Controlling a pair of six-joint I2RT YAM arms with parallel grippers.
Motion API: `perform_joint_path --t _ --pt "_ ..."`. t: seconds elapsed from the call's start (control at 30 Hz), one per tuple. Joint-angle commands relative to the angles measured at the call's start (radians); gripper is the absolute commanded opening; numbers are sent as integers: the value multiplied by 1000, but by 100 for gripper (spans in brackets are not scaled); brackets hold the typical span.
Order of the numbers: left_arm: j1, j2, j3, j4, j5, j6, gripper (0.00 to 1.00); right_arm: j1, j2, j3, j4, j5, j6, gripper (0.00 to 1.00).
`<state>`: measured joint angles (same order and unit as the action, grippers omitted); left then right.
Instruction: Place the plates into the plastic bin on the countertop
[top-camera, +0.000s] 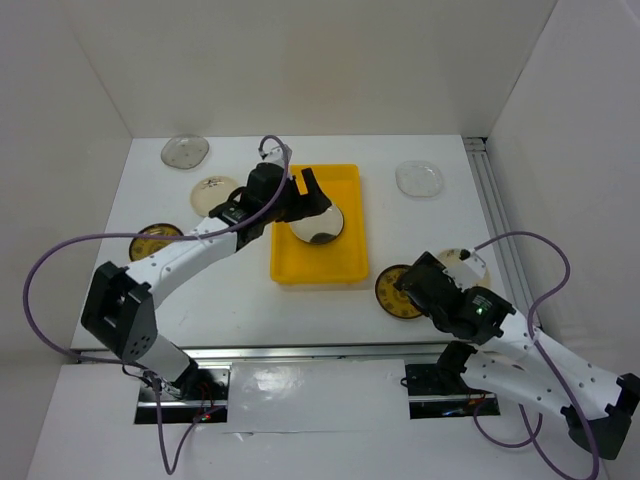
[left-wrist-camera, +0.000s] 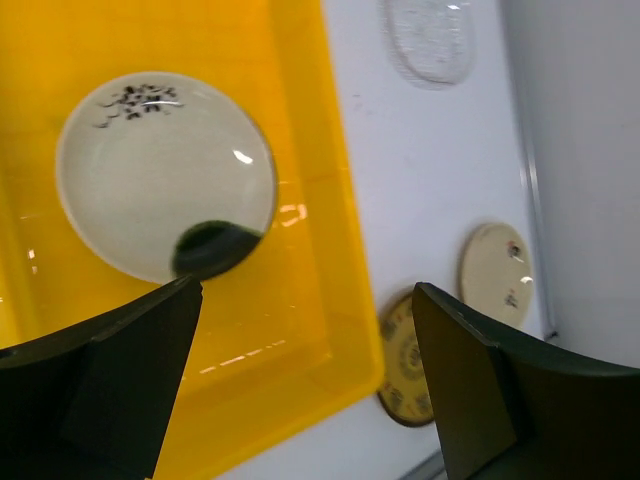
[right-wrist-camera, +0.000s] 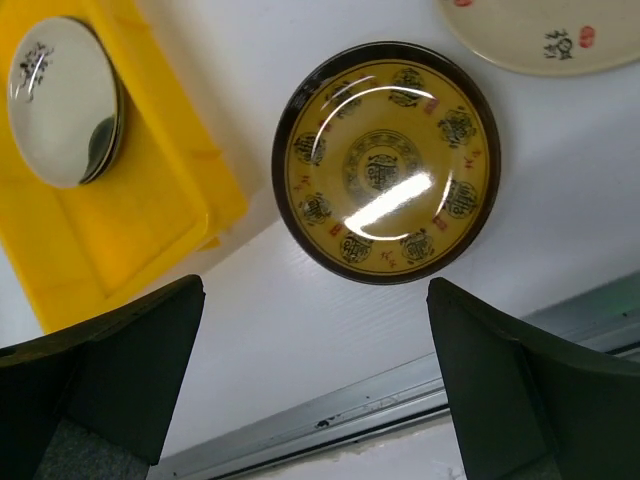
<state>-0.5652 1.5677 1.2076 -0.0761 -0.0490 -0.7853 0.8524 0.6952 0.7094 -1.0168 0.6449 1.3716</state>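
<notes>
Presently we note both claws wide, empty. Our left claw (left-wrist-camera: 305, 380) hangs over the bin (left-wrist-camera: 320, 200), cream plate (left-wrist-camera: 165, 175) inside, possibly stacked. One patterned plate (right-wrist-camera: 385, 160) lies straight under right claw (right-wrist-camera: 315, 385), at the countertop (top-camera: 250, 300) front edge; right arm nearer.

The bright yellow rectangular plastic bin (top-camera: 318, 268) is smooth and glossy. Inside it, the round cream plate with a dark mark (left-wrist-camera: 160, 170) has a shiny glaze. The dark-rimmed round plate with a yellow pattern (right-wrist-camera: 385, 165) is very glossy, with 1 bright highlight. The clear round glass plate (left-wrist-camera: 428, 38) looks textured. The white desk (top-camera: 240, 295) is smooth and matt, and its front rail (right-wrist-camera: 330, 412) is dull metal.
</notes>
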Motion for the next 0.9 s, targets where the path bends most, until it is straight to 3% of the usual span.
perform_joint_path --t 0.0,0.23,0.5,0.8,0.87 --pt "-33 -89 67 -48 47 24 100 -4 -13 -19 -114 73 175 100" --pt "-71 -230 37 -142 63 44 100 -4 -23 -163 -66 48 372 100" --pt "-81 -356 3 -228 63 86 100 -4 -23 -269 98 82 380 95" --pt "-81 -409 -37 -291 34 113 100 -4 116 -383 253 82 408 72" --pt "-81 -410 -37 -301 34 113 100 -4 125 -401 271 82 417 63"
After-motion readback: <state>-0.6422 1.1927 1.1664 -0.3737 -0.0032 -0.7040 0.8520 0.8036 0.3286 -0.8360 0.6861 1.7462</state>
